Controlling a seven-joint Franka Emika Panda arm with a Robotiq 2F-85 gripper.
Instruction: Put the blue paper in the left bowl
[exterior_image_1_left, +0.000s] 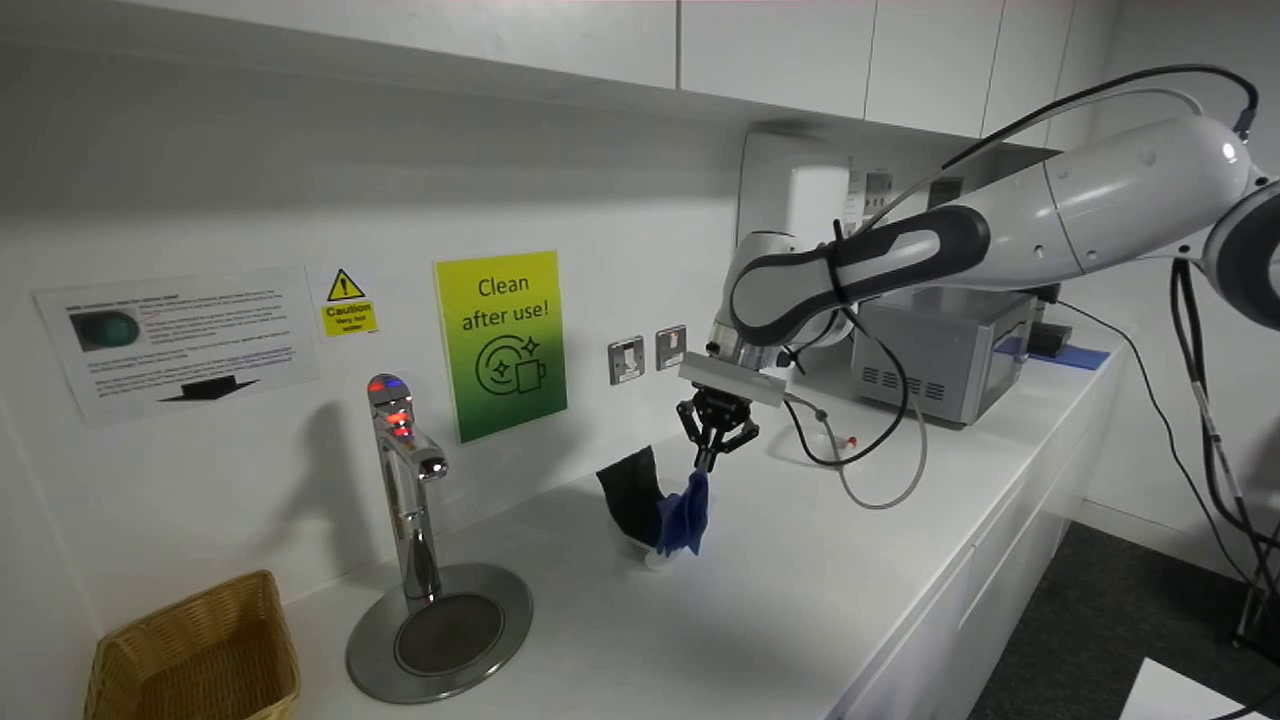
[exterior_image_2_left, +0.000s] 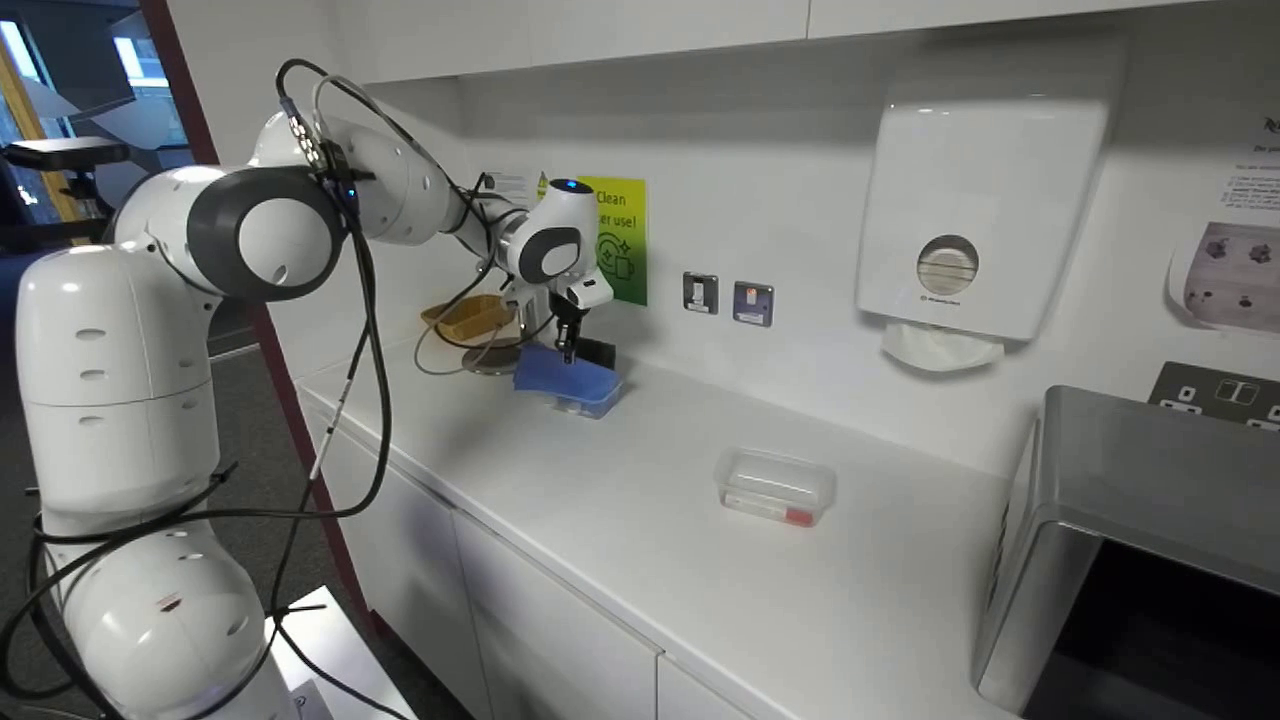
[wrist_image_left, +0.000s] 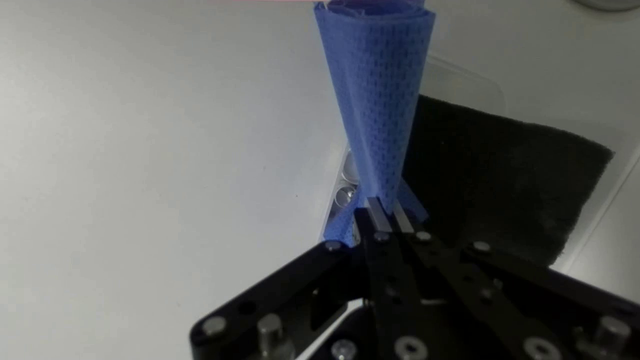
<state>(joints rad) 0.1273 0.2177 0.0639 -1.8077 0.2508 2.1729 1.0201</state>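
The blue paper (exterior_image_1_left: 685, 515) is a soft, folded blue sheet; it also shows in another exterior view (exterior_image_2_left: 570, 375) and in the wrist view (wrist_image_left: 377, 90). My gripper (wrist_image_left: 387, 210) is shut on it, and the paper hangs in folds from the fingertips. The gripper also shows in both exterior views (exterior_image_1_left: 705, 465) (exterior_image_2_left: 568, 355). The paper hangs over one side of a clear plastic bowl (exterior_image_2_left: 590, 405); I cannot tell whether it touches it. A black cloth (wrist_image_left: 505, 175) stands in that bowl and sticks up above its rim. A second clear bowl (exterior_image_2_left: 775, 485) with a red mark stands nearer the microwave.
A grey microwave (exterior_image_2_left: 1150, 500) stands on the white counter. A chrome tap (exterior_image_1_left: 410, 490) with a round drain and a wicker basket (exterior_image_1_left: 200, 650) are at the far end. A towel dispenser (exterior_image_2_left: 985, 200) hangs on the wall below cupboards. Cables hang from the arm.
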